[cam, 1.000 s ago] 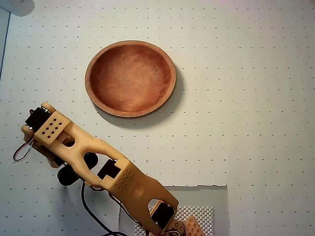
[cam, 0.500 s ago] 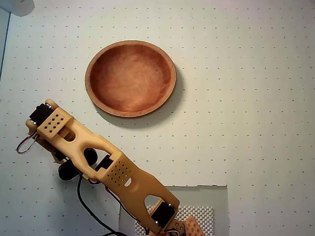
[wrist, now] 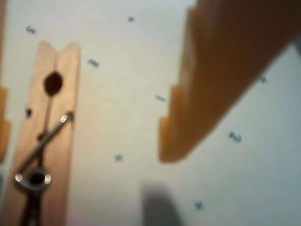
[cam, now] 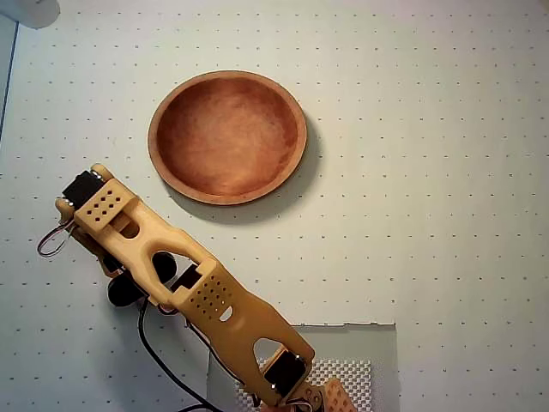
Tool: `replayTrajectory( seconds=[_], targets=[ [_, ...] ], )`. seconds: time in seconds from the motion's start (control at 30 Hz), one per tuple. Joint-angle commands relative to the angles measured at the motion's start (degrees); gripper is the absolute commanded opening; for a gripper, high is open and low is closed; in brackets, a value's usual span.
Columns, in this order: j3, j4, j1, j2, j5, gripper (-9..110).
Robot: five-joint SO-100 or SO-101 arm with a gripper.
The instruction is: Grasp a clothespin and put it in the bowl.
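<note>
The wrist view shows a pale wooden clothespin (wrist: 47, 127) lying flat on the dotted white mat, its metal spring toward the bottom left. My gripper (wrist: 84, 146) is open around it: one orange finger (wrist: 211, 89) stands well to its right, and a sliver of the other shows at the left edge, close beside the clothespin. In the overhead view the yellow arm (cam: 171, 275) reaches to the left side of the mat and hides both clothespin and fingers. The reddish-brown wooden bowl (cam: 227, 137) sits empty, up and to the right of the wrist.
A grey perforated pad (cam: 343, 352) lies under the arm's base at the bottom. A black cable (cam: 159, 360) trails beside the arm. Part of a white object (cam: 26, 10) shows in the top left corner.
In the overhead view the wrist end of the arm has shifted a little to the right and upward, toward the bowl. The bowl has not moved.
</note>
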Motion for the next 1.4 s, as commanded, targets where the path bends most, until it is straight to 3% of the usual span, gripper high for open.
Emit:
replayTrajectory(
  seconds=[0.0,0.4,0.7,1.0,1.37],
  targets=[
    [-3.2,1.3,-0.2,-0.3,-0.2,21],
    [-5.6,1.3,-2.1,-2.3,-0.7,20],
    [-6.9,1.3,-2.1,-2.4,-0.2,-4],
    [-6.9,1.8,-1.9,-1.2,-0.3,-3],
    [-6.0,2.1,2.0,14.2,1.7,-3]
  ],
)
